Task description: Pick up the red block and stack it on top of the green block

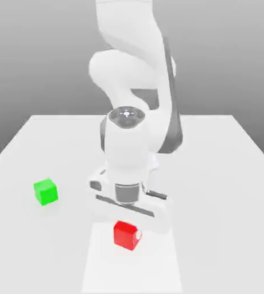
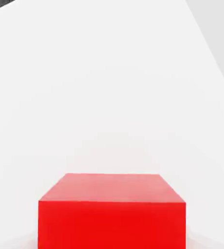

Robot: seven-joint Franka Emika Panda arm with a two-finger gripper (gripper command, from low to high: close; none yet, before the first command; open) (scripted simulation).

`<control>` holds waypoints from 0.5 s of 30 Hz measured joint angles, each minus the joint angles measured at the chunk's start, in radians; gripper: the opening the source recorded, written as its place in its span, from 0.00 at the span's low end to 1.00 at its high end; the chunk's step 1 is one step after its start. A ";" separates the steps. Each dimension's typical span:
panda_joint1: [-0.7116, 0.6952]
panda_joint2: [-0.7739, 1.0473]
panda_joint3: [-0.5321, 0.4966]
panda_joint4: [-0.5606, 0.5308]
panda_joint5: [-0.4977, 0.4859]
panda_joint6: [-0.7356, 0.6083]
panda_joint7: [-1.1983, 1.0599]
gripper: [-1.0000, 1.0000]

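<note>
Fingers: the fingers (image 1: 127, 228) are down at the red block (image 1: 125, 235) and pinch it from two sides, as best I can judge; the white hand above hides most of them.
Red block: it sits on the white pad on the counter (image 1: 214, 189), right under the hand, near the front edge in the exterior view. In the hand view the red block (image 2: 112, 214) is very close and looks square to the camera.
Green block: the green block (image 1: 45, 192) sits alone on the counter, toward the exterior view's left and a bit farther back than the red one. The two blocks are well apart.
Arm: the big white arm (image 1: 135, 86) bends over and points the hand straight down at the red block.
Done: the hand is at the red block and has grabbed it, I think.
Not done: the red block is not lifted yet. It looks like it rests on the white pad.
Left to do: lift the red block up, carry it over to the green block, set it on top and let go.
How far: I would say this is an early part, with most of the job to come.
</note>
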 joint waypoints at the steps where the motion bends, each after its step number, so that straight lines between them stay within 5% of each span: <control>1: -0.002 -0.026 0.005 -0.003 0.014 -0.022 -0.010 0.00; 6: -0.002 -0.148 0.017 -0.025 0.057 -0.126 -0.040 0.00; 15: -0.223 -0.259 -0.076 -0.077 -0.069 -0.188 0.337 0.00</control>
